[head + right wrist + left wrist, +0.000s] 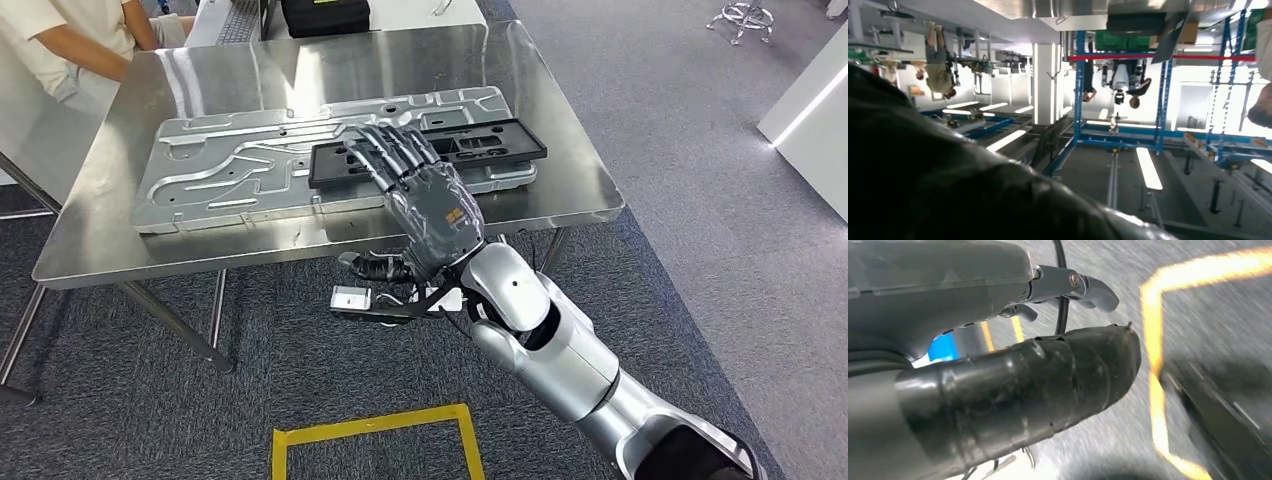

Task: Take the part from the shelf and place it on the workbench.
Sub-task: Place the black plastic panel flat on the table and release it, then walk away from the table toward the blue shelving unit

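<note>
A flat black part [487,146] lies on a large silver stamped plate [230,170] on the steel workbench [330,60]. My right hand [420,190] reaches over the bench's near edge, and its fingers [385,150] lie stretched across the part's left half. The thumb sticks out to the left, away from the part, so the hand is not gripping it. In the left wrist view my left hand [998,340] hangs above the floor with its fingers apart and nothing between them.
A person [70,40] sits at the bench's far left corner. A black case [325,15] stands behind the bench. Yellow tape [375,425] marks a square on the grey carpet near my feet; yellow tape [1153,340] also shows below my left hand.
</note>
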`<state>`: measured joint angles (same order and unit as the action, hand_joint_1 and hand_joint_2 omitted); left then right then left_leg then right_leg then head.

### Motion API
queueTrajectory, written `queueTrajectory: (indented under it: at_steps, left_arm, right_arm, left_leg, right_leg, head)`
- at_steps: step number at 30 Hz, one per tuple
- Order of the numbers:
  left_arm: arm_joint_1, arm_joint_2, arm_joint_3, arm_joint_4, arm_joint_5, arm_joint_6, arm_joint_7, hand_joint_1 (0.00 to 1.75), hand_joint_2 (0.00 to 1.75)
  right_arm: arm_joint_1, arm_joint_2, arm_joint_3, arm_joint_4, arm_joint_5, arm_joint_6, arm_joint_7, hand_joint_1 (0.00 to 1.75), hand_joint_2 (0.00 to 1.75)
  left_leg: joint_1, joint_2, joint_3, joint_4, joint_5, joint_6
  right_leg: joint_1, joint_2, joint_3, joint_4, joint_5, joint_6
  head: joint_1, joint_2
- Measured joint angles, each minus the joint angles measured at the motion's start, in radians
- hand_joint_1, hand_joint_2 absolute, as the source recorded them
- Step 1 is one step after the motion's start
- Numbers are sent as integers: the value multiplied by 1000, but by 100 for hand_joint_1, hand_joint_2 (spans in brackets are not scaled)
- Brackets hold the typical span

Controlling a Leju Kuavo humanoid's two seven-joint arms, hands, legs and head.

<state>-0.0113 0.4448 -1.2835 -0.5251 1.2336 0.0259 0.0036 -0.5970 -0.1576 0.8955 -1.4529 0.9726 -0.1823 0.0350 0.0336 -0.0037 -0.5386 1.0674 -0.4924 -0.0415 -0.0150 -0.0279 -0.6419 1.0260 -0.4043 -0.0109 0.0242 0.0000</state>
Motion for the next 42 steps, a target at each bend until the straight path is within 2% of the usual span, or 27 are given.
queueTrajectory:
  at_steps: [2, 4, 5, 6, 8, 9, 11, 13, 15, 17, 19, 21, 22, 23, 24, 26, 27, 28, 29, 31, 33, 34, 36, 38, 40, 41, 42]
  left_arm:
    - [-9, -10, 10, -25, 3, -2, 7, 0, 0]
    - [-1, -9, 24, -56, 15, 3, 8, 0, 0]
    - [4, -6, 32, -70, 22, 5, 7, 0, 0]
    - [9, -3, 39, -81, 26, 6, 7, 0, 0]
    - [19, 3, 49, -98, 30, 7, 6, 0, 0]
    - [23, 6, 52, -104, 30, 7, 6, 0, 0]
    - [27, 8, 54, -110, 30, 7, 6, 0, 0]
    - [27, 8, 55, -111, 30, 7, 6, 0, 0]
    - [27, 9, 56, -113, 30, 7, 6, 0, 0]
    - [32, 10, 66, -127, 40, 7, 10, 0, 0]
    - [41, 14, 76, -144, 55, 9, 14, 0, 0]
    - [57, 31, 80, -173, 74, 25, 14, 0, 0]
    - [68, 43, 82, -194, 86, 38, 14, 0, 0]
    - [77, 54, 83, -216, 99, 52, 14, 0, 0]
    - [85, 66, 85, -235, 112, 63, 13, 0, 0]
    - [95, 77, 87, -256, 135, 72, 9, 0, 0]
    - [100, 82, 88, -260, 146, 69, 5, 0, 0]
    - [103, 84, 88, -262, 156, 63, 2, 0, 0]
    - [106, 88, 87, -264, 167, 59, -2, 0, 0]
    - [110, 100, 85, -278, 190, 62, -11, 0, 0]
    - [113, 121, 80, -308, 214, 83, -20, 0, 0]
    - [114, 132, 75, -326, 224, 95, -24, 0, 0]
    - [117, 151, 59, -355, 242, 114, -28, 0, 0]
    - [114, 163, 40, -371, 255, 120, -30, 0, 0]
    - [108, 166, 22, -373, 265, 107, -31, 0, 0]
    - [104, 164, 13, -368, 269, 94, -31, 0, 0]
    - [98, 159, 3, -358, 271, 78, -31, 0, 0]
  right_arm:
    - [11, -11, -1, 17, -11, -2, -5, 0, 0]
    - [19, -26, -6, 49, -32, -4, -9, 0, 0]
    - [23, -34, -10, 68, -44, -4, -15, 0, 0]
    - [26, -42, -14, 85, -55, -3, -20, 0, 0]
    - [31, -58, -21, 109, -67, -3, -30, 0, 0]
    - [33, -63, -22, 117, -69, -3, -32, 0, 0]
    - [35, -69, -23, 125, -70, -3, -34, 0, 0]
    - [36, -70, -23, 127, -70, -3, -34, 0, 0]
    - [37, -71, -24, 132, -70, -3, -34, 0, 0]
    - [36, -75, -29, 161, -66, 9, -22, 0, 0]
    - [32, -80, -43, 215, -64, 24, -9, 0, 0]
    - [29, -83, -58, 279, -69, 27, -13, 0, 0]
    - [28, -82, -64, 313, -72, 29, -17, 0, 0]
    - [27, -81, -70, 351, -75, 31, -21, 0, 0]
    - [27, -79, -76, 389, -77, 32, -23, 0, 0]
    - [26, -72, -86, 467, -79, 32, -26, 0, 0]
    - [26, -67, -91, 508, -81, 33, -28, 0, 0]
    - [26, -61, -94, 547, -85, 40, -29, 0, 0]
    - [26, -55, -98, 586, -91, 50, -28, 0, 0]
    - [26, -47, -108, 658, -103, 67, -25, 0, 0]
    - [27, -41, -123, 724, -111, 70, -24, 0, 0]
    - [27, -40, -130, 755, -114, 70, -21, 0, 0]
    - [32, -38, -144, 820, -128, 79, -7, 0, 0]
    - [41, -38, -161, 887, -148, 96, 15, 0, 0]
    - [55, -40, -181, 948, -169, 113, 31, 0, 0]
    - [62, -41, -192, 976, -178, 122, 38, 0, 0]
    - [70, -42, -203, 1002, -186, 129, 44, 0, 0]
  left_leg:
    - [-5, -2, 21, -44, -19, 12]
    - [-5, 3, 11, -43, -9, 34]
    - [-5, 6, 5, -44, 0, 45]
    - [-6, 9, -4, -46, 11, 57]
    - [-10, 11, -31, -45, 33, 71]
    - [-12, 10, -44, -44, 42, 73]
    - [-16, 10, -59, -44, 53, 75]
    - [-16, 10, -62, -44, 55, 75]
    - [-18, 9, -69, -43, 60, 75]
    - [-24, 7, -92, -44, 84, 71]
    - [-26, 6, -110, -48, 112, 59]
    - [-22, 6, -112, -54, 126, 45]
    - [-22, 5, -117, -51, 119, 39]
    - [-22, 4, -126, -35, 94, 35]
    - [-21, 3, -139, 2, 51, 32]
    - [-19, 2, -167, 118, -45, 24]
    - [-17, 3, -173, 172, -67, 19]
    - [-16, 3, -168, 203, -66, 16]
    - [-14, 3, -148, 203, -46, 13]
    - [-10, 3, -66, 108, -10, 11]
    - [-14, 1, 12, -6, -22, 19]
    - [-17, -1, 29, -36, -35, 27]
    - [-21, 0, 24, -43, -28, 46]
    - [-18, 9, 11, -49, -8, 67]
    - [-15, 19, -13, -51, 16, 81]
    - [-15, 22, -30, -51, 28, 84]
    - [-16, 26, -47, -50, 40, 85]
  right_leg:
    - [3, 1, -11, 11, 11, 13]
    - [1, 7, -14, 13, 16, 26]
    - [-1, 11, -23, 26, -2, 32]
    - [-3, 14, -37, 57, -37, 36]
    - [-5, 18, -77, 173, -134, 41]
    - [-5, 18, -94, 232, -169, 42]
    - [-5, 19, -110, 298, -198, 42]
    - [-5, 19, -111, 307, -198, 42]
    - [-5, 19, -105, 313, -192, 40]
    - [7, 23, 16, 161, -151, 16]
    - [23, 26, 133, -6, -112, -8]
    - [24, 24, 131, -27, -96, -15]
    - [21, 22, 128, -38, -83, -20]
    - [18, 19, 121, -48, -67, -25]
    - [14, 17, 111, -56, -51, -28]
    - [15, 14, 83, -56, -27, -31]
    - [15, 13, 66, -52, -17, -29]
    - [14, 12, 49, -46, -8, -27]
    - [13, 12, 32, -39, -1, -23]
    - [12, 10, -2, -18, 10, -15]
    - [13, 8, -26, 4, 19, -4]
    - [14, 8, -31, 10, 24, 2]
    - [15, 9, -34, 9, 38, 15]
    - [11, 16, -47, 28, 12, 28]
    - [7, 22, -76, 116, -83, 39]
    - [6, 23, -92, 179, -132, 44]
    - [4, 24, -102, 238, -163, 48]
  head:
    - [1, 0]
    - [1, 0]
    - [1, 0]
    - [1, 0]
    - [1, 0]
    - [1, 0]
    - [1, 0]
    - [1, 0]
    - [1, 0]
    - [1, 0]
    - [1, 0]
    - [2, 0]
    - [2, 0]
    - [1, 0]
    - [1, 0]
    - [1, 0]
    - [1, 0]
    - [1, 0]
    - [1, 0]
    - [1, 0]
    - [1, 0]
    - [2, 0]
    - [2, 0]
    - [2, 0]
    - [3, 0]
    - [2, 0]
    - [2, 0]
